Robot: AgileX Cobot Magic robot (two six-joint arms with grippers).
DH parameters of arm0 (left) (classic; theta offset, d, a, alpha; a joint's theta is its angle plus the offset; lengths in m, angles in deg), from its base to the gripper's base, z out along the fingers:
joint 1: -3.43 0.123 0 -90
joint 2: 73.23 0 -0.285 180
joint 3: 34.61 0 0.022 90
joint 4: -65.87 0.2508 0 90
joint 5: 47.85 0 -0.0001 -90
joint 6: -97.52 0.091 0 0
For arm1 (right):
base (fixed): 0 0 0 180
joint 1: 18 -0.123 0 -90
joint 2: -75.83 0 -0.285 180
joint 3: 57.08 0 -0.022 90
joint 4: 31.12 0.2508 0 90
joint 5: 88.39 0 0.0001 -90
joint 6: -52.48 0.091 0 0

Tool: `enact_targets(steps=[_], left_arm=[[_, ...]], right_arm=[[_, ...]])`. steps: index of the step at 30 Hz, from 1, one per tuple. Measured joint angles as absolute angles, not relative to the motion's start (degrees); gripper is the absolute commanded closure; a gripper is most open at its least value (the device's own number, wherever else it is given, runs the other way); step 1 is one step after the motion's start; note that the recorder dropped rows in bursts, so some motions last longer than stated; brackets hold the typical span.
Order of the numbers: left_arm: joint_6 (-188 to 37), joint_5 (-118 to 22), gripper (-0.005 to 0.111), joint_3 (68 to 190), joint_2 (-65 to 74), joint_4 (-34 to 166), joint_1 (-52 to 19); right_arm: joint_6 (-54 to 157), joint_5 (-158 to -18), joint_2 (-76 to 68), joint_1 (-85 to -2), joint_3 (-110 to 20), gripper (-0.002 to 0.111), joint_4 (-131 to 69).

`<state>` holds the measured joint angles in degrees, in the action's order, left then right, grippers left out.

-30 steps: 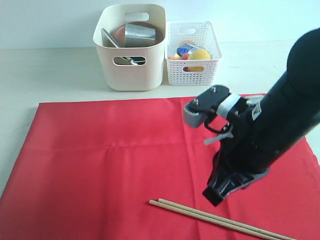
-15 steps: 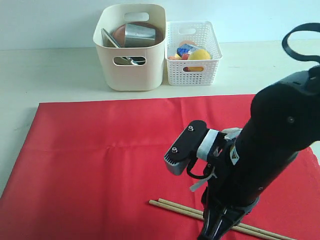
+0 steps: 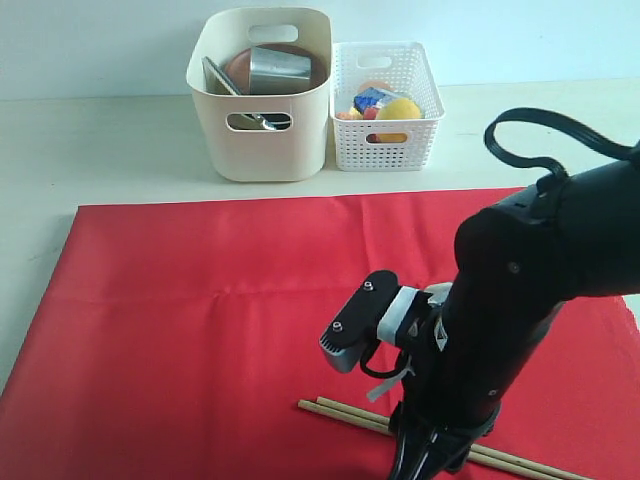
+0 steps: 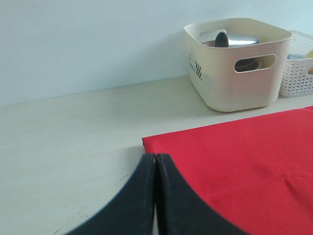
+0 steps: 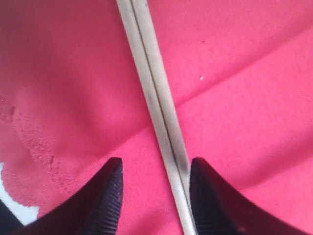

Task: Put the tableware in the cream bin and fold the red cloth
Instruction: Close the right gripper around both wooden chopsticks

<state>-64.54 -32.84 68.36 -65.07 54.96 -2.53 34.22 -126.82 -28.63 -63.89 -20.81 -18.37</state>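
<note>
The red cloth (image 3: 200, 330) lies flat on the table. A pair of tan chopsticks (image 3: 340, 412) rests on it near the front edge. My right gripper (image 3: 415, 462) points down over them. In the right wrist view it (image 5: 155, 164) is open, with the chopsticks (image 5: 151, 93) between the fingers, close to one of them. At the back stands the cream bin (image 3: 262, 140), holding a steel cup (image 3: 278, 68) and a brown plate (image 3: 238, 66). My left gripper (image 4: 155, 157) is shut and empty, well above the table by a corner of the cloth (image 4: 244, 156). It does not show in the exterior view.
A white lattice basket (image 3: 385, 120) with toy food stands right of the bin. The cloth's scalloped edge (image 5: 29, 161) lies close to my right gripper. My right arm (image 3: 530, 290) covers the cloth's right front part. The bin (image 4: 234, 83) is far ahead of my left gripper.
My right arm has swung down and toward the front of the cloth, ending over the chopsticks. Its jaws have opened.
</note>
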Motion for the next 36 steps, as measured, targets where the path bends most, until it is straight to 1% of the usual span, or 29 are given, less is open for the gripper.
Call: enact_targets(steps=[4,6,12,21,28,36], left_arm=[[-64.54,-32.84,0.105,68.36,-65.07,54.96,-2.53],[-64.54,-32.84,0.105,68.36,-65.07,54.96,-2.53],[-64.54,-32.84,0.105,68.36,-65.07,54.96,-2.53],[-64.54,-32.84,0.105,68.36,-65.07,54.96,-2.53],[-64.54,-32.84,0.105,68.36,-65.07,54.96,-2.53],[-64.54,-32.84,0.105,68.36,-65.07,54.96,-2.53]], right_arm=[[34.22,-126.01,-30.63,-63.89,-20.91,0.066,-18.49],[34.22,-126.01,-31.24,-63.89,-20.91,0.071,-18.64],[34.22,-125.69,-31.47,-63.89,-20.91,0.091,-19.03],[34.33,-125.56,-31.47,-63.89,-20.91,0.108,-19.13],[34.33,-125.67,-30.53,-63.89,-20.91,0.108,-19.01],[34.33,-122.78,-23.81,-63.89,-20.91,0.108,-18.46]])
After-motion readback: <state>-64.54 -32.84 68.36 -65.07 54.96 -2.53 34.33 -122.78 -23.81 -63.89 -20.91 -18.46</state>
